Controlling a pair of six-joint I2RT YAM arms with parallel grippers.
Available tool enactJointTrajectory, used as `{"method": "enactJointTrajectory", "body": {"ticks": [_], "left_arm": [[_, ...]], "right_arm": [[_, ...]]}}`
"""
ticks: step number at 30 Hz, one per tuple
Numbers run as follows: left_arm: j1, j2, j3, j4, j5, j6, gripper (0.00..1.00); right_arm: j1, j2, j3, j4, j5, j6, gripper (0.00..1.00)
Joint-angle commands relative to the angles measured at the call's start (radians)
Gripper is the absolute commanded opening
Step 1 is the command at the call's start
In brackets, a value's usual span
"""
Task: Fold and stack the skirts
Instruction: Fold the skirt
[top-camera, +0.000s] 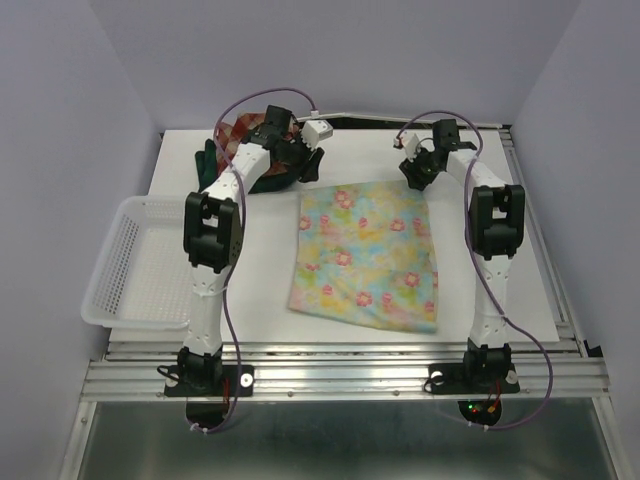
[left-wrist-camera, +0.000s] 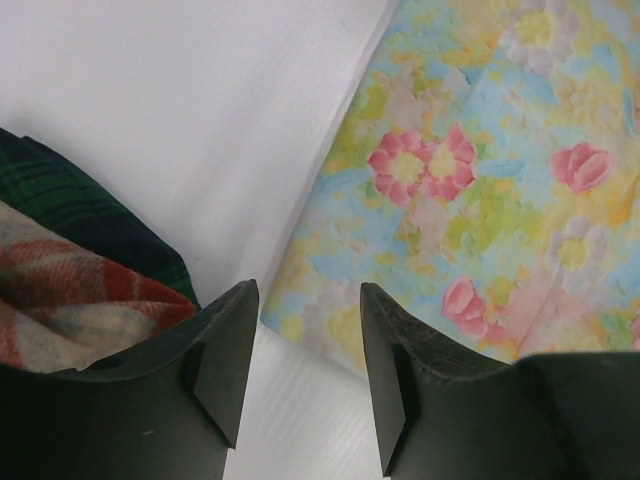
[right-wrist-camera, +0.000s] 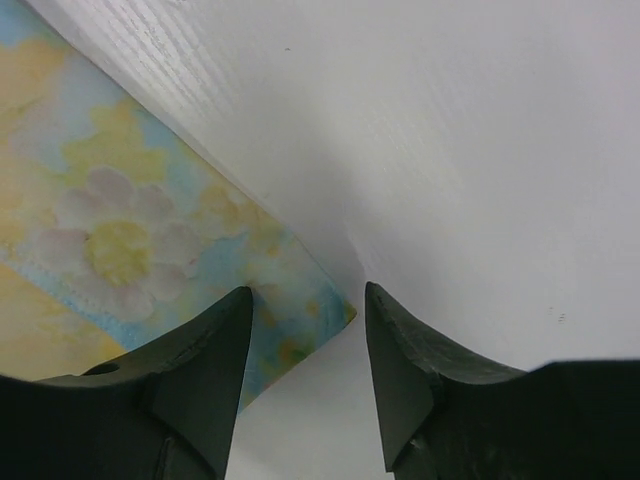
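Note:
The pastel yellow-blue skirt with pink flowers (top-camera: 365, 255) lies spread flat in the middle of the table. My left gripper (top-camera: 305, 160) hovers open over its far left corner (left-wrist-camera: 480, 160), and the skirt's edge and bare table show between its fingers (left-wrist-camera: 308, 290). My right gripper (top-camera: 412, 172) stands open at the far right corner (right-wrist-camera: 120, 220), nothing held between its fingers (right-wrist-camera: 308, 290). The dark green-navy plaid skirt (top-camera: 212, 160) and the red-and-cream plaid skirt (top-camera: 240, 128) lie bunched at the back left, partly hidden by the left arm. Both show at the left of the left wrist view, green plaid (left-wrist-camera: 70, 205) over red plaid (left-wrist-camera: 70, 300).
A white mesh basket (top-camera: 130, 265) stands at the table's left edge. The white table (top-camera: 500, 330) ends in a metal rail at the front. Grey walls close in the back and both sides.

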Motion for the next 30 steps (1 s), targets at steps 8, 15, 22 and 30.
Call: {"method": "enactJointTrajectory", "body": {"ticks": [8, 15, 22, 30], "left_arm": [[0.000, 0.113, 0.105, -0.030, -0.083, 0.031, 0.54], [-0.011, 0.167, 0.104, -0.064, -0.126, 0.062, 0.53], [-0.026, 0.161, 0.044, -0.058, -0.142, 0.091, 0.21], [-0.026, 0.066, 0.022, 0.029, -0.151, 0.040, 0.00]], "right_arm": [[0.003, 0.012, -0.024, -0.043, -0.010, -0.103, 0.36], [0.003, 0.009, -0.019, -0.049, 0.001, -0.113, 0.32], [0.003, 0.019, 0.019, -0.062, 0.021, -0.104, 0.01], [0.003, -0.017, 0.096, -0.022, 0.079, -0.067, 0.01]]}}
